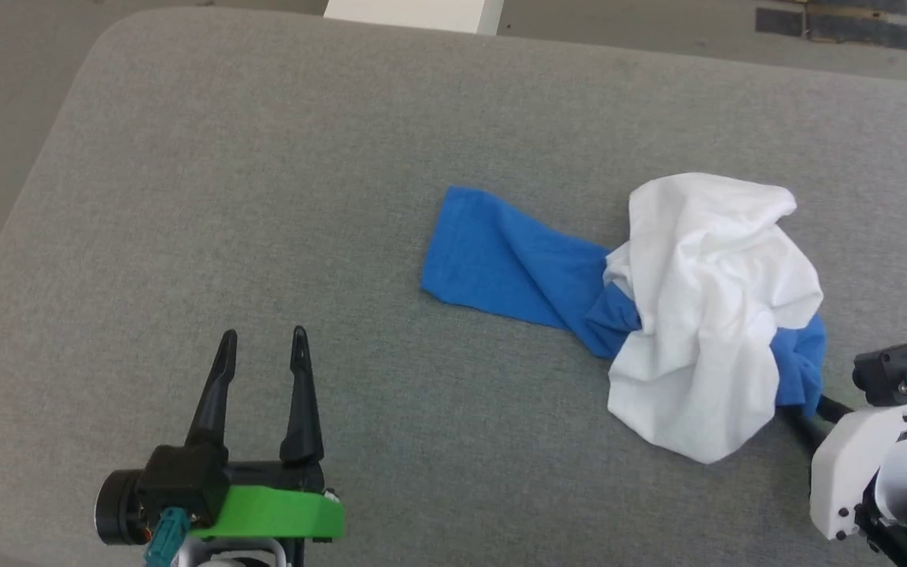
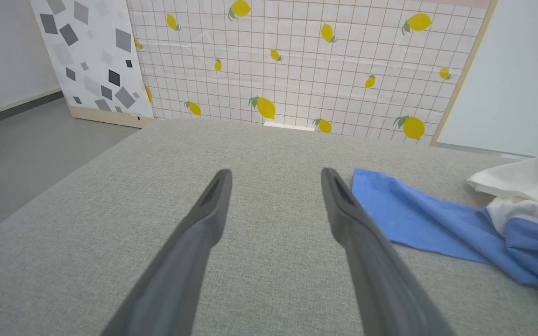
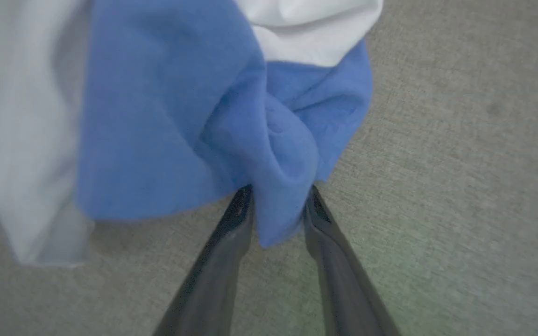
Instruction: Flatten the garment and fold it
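Grey woven fabric covers the broad padded surface seen from the head camera, with a white box at its far edge and dark strips of tape on the floor beyond. The garment lies crumpled towards the right of the surface: its white body is bunched in a heap, and one blue sleeve stretches flat to the left. The left gripper sits at the lower left, well apart from the cloth, its two dark fingers spread and holding nothing. The right gripper reaches in from the lower right corner, its fingertips hidden under the blue edge of the heap. From the left wrist, the spread fingers hover over bare grey fabric, and the blue sleeve lies flat just to their right. A lemon-patterned grid panel and a panel of grey diamonds stand behind the surface. From the right wrist, the two fingers are drawn narrow on a fold of blue cloth, which is pinched between them. White fabric hangs to the left and lies above.
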### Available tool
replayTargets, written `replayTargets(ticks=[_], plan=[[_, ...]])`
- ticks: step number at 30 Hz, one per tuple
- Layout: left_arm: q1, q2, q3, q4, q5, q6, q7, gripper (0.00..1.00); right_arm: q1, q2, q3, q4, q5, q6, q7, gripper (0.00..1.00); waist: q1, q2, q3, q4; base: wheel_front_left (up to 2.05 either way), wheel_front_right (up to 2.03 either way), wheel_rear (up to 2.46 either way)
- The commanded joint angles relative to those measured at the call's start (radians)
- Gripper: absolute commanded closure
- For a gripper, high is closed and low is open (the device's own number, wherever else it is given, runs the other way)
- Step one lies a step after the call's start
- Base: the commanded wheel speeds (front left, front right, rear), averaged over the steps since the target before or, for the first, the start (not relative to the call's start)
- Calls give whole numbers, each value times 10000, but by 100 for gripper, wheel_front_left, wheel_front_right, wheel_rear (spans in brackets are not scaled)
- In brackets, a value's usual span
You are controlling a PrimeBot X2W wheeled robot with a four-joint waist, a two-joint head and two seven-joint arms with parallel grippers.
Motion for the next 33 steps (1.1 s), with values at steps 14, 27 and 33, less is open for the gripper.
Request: replayTargets(ticks=[14,27,33], plan=[[229,-107,548,182,121,-83,-38,0,-1657,-684,-1728,-1152,-614,-15,-426,100,0,-1,-1078,-1074,0,0,0],[261,-111,641,179,295,-306,-38,0,577,-833,-6332,1306,-2812,-15,-949,100,0,-1,-617,-1021,0,0,0],[151,-111,612,269,342,-355,-38,0,407,61,-6388,2454,-3159,-15,-1709,0,0,-1,-496,-1062,0,0,0]])
